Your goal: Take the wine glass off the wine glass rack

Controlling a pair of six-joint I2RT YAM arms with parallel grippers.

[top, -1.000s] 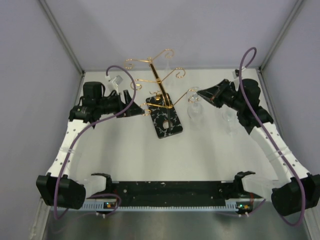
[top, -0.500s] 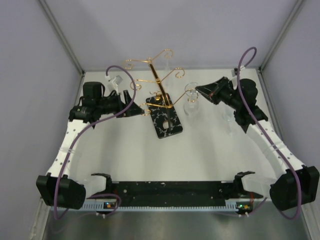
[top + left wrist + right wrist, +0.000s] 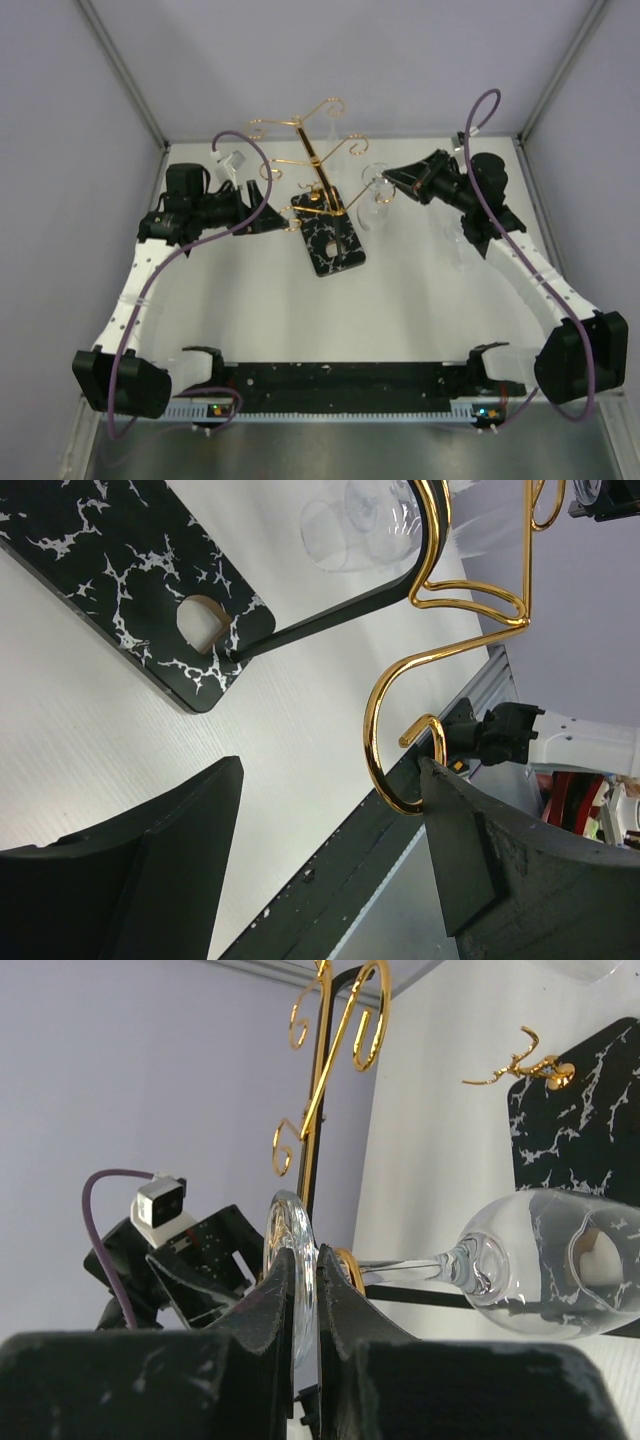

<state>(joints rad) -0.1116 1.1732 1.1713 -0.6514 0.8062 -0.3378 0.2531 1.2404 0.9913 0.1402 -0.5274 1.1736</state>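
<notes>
Pinching the flat round foot of the wine glass edge-on, the right gripper has its two black fingers clamped tight on the clear disc. The glass is plain, colourless and see-through. In the right wrist view it lies on its side, with its thin stem running level away from the fingers to a rounded bowl, through which the marbled base shows. From above, the wine glass sits just right of the wine glass rack, at the tip of the right gripper, over the far middle of the white table. Whether its stem is clear of the nearest gold arm cannot be told.

The rack is a dark upright post with gold wire arms ending in curled scrolls, standing on a black rectangular base veined with white.

On the rack's left side the left gripper is released, holding nothing. In its wrist view, the left gripper stands wide apart, with one gold scroll curling just beside the right finger and the base beyond.
</notes>
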